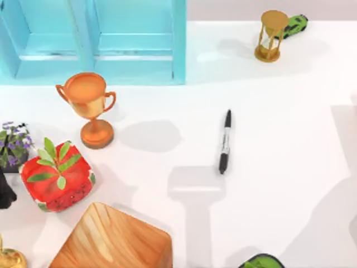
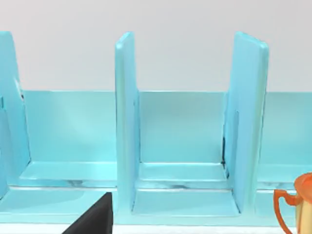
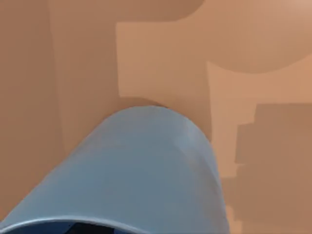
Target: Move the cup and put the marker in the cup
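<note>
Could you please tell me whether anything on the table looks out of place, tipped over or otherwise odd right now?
Nothing looks spilled or damaged. The slim black marker lies flat on the white table, as expected. The orange two-handled trophy cup and wooden hourglass stand upright.

Trophy [image 1: 89, 106], hourglass [image 1: 271, 36], potted plant [image 1: 56, 176]

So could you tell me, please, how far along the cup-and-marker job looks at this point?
Nothing looks finished yet. The marker lies flat on the white table, right of the orange trophy, with nothing touching it. In hand: the light-blue cup sits close up in the right wrist view, above a brownish surface, so the right arm appears to be moving it. Left to do: set the cup down, then put the marker in it.
</note>
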